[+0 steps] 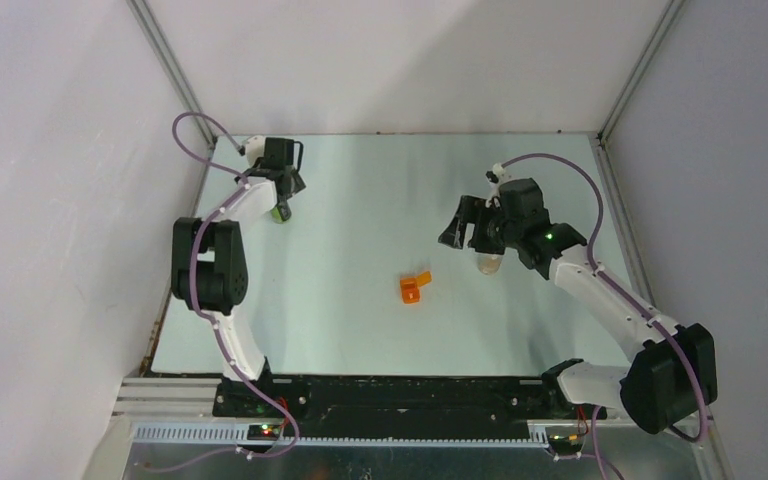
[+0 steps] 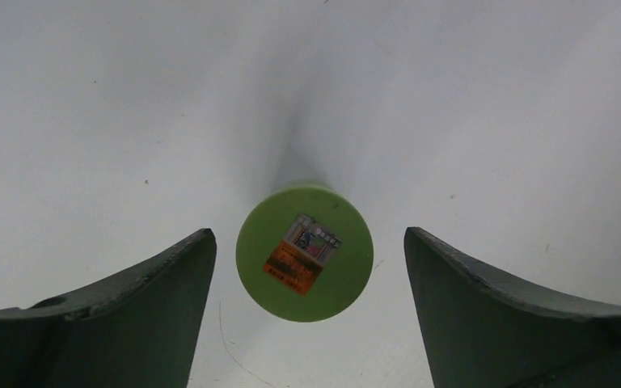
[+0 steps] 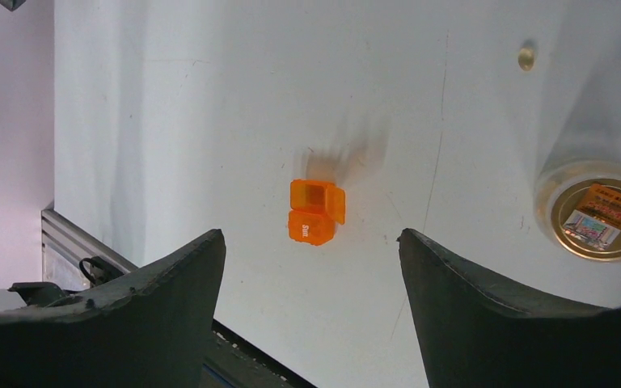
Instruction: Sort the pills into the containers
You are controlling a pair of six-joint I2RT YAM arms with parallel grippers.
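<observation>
Where the left arm reaches to the far left corner of the worktop [image 1: 360,190], the green bottle [image 2: 304,252] stands upright on the pale surface. In the left wrist view it is seen from above, and a small orange and white sticker shows on its round cap. The left end effector [image 2: 307,233] is released. Its 2 dark fingers [image 2: 129,315] stand 1 on each side of the bottle, with a clear gap on both sides, so nothing is grasped.

The right end effector [image 3: 311,234] is also released, its jaws spread wide and holding nothing, poised above the right half of the worktop. In the right wrist view the orange box [image 3: 315,212] lies on the worktop between and beyond the fingertips, apart from both. Its lid is flipped open and white lettering shows on 1 half. In the overhead view the box sits near the middle of the worktop.

The clear vial [image 3: 598,218] stands upright to the right of the box, near it but not touching, with a sticker on its orange-gold top. In the overhead view it is partly hidden under the right end effector. Beyond the vial a small round tan speck [image 3: 525,55] lies on the worktop, too small to identify.
</observation>
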